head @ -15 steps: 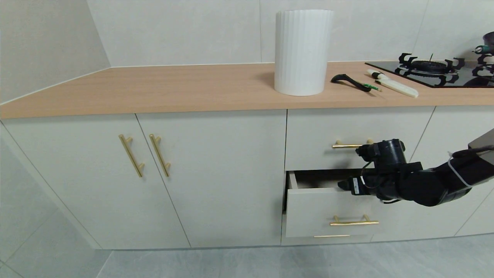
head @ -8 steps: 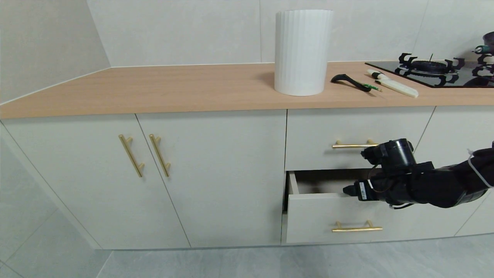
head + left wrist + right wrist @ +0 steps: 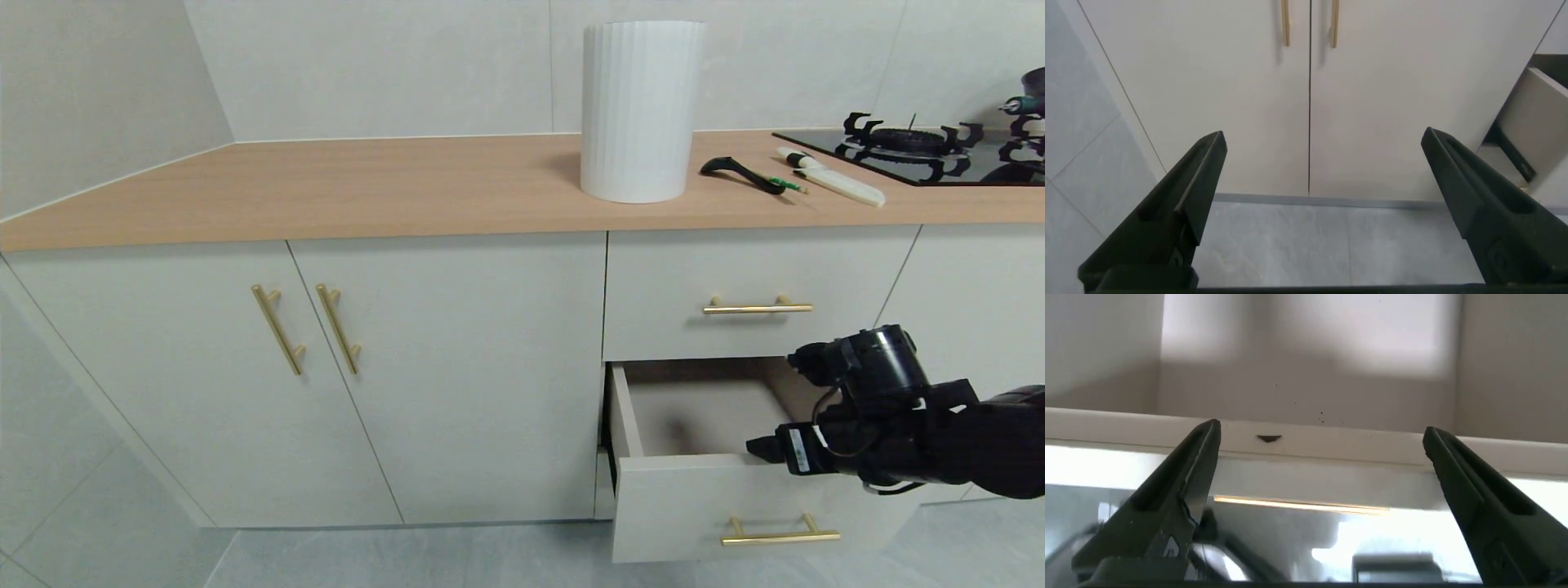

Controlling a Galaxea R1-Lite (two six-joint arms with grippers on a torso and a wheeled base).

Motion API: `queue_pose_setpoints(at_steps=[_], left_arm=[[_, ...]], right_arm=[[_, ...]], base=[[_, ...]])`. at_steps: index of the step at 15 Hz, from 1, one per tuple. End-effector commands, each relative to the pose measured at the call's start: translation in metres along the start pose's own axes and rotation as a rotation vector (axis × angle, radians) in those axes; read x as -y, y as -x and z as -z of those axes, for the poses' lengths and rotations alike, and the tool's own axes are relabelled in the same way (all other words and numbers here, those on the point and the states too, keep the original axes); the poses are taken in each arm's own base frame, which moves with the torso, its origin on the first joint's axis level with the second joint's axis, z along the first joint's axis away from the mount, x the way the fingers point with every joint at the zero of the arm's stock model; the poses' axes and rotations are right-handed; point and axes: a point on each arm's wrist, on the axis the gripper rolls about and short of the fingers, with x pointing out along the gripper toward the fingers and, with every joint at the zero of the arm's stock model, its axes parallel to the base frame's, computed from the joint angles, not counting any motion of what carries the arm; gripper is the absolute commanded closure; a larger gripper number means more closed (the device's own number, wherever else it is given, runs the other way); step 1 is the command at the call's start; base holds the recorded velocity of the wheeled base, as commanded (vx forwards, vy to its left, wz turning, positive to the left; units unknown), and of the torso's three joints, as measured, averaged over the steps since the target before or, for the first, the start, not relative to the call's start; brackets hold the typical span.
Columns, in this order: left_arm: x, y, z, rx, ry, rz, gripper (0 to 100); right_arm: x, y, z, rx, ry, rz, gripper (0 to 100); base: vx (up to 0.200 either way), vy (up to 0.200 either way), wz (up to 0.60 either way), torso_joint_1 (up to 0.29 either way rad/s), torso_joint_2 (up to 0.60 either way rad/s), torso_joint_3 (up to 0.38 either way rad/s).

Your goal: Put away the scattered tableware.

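Observation:
On the wooden countertop point(image 3: 367, 184) lie a black-handled utensil point(image 3: 739, 173), a small green-handled tool point(image 3: 785, 184) and a white knife point(image 3: 834, 184), between a tall white ribbed container point(image 3: 641, 110) and the stove. Below them the middle drawer point(image 3: 702, 498) stands pulled out, its inside bare. My right gripper point(image 3: 763, 447) is at the top edge of the drawer front, fingers spread; in the right wrist view that gripper point(image 3: 1320, 433) is open with the drawer's front edge point(image 3: 1315, 445) running between the fingers. My left gripper point(image 3: 1323, 139) hangs open before the cabinet doors point(image 3: 1309, 82), holding nothing.
A black gas stove point(image 3: 914, 147) sits at the counter's right end. The top drawer point(image 3: 755, 286) above is closed, with a gold handle point(image 3: 758, 308). Two cabinet doors with gold handles point(image 3: 306, 327) are closed on the left. Grey tiled floor point(image 3: 408, 563) lies below.
The middle drawer has slid out much farther. My right gripper has moved back toward me with the drawer front.

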Motion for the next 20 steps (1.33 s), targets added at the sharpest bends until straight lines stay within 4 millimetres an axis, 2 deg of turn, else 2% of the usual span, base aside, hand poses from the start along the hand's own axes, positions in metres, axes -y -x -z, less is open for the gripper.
queue_pose_setpoints(at_steps=[1,6,10,13,16,17,20], left_arm=[[0.0,0.0,0.0,-0.001,0.0,0.0,0],[0.0,0.0,0.0,0.001,0.0,0.0,0],[0.0,0.0,0.0,0.001,0.0,0.0,0],[0.0,0.0,0.0,-0.001,0.002,0.0,0],[0.0,0.0,0.0,0.001,0.0,0.0,0],[0.0,0.0,0.0,-0.001,0.0,0.0,0],[0.0,0.0,0.0,0.001,0.0,0.0,0]], right_arm=[[0.005,0.025,0.014,0.014,0.001,-0.002,0],[0.011,0.065,0.055,0.012,0.022,-0.021,0],[0.019,0.088,0.094,-0.009,0.037,-0.029,0],[0.023,0.101,0.111,0.011,0.044,-0.039,0],[0.025,0.113,0.109,0.078,0.033,-0.049,0],[0.024,0.115,0.101,0.109,0.027,-0.053,0],[0.016,0.126,0.047,0.191,0.013,-0.066,0]], base=[[0.0,0.0,0.0,0.0,0.0,0.0],[0.0,0.0,0.0,0.0,0.0,0.0],[0.0,0.0,0.0,0.0,0.0,0.0],[0.0,0.0,0.0,0.0,0.0,0.0],[0.0,0.0,0.0,0.0,0.0,0.0],[0.0,0.0,0.0,0.0,0.0,0.0],[0.0,0.0,0.0,0.0,0.0,0.0]])
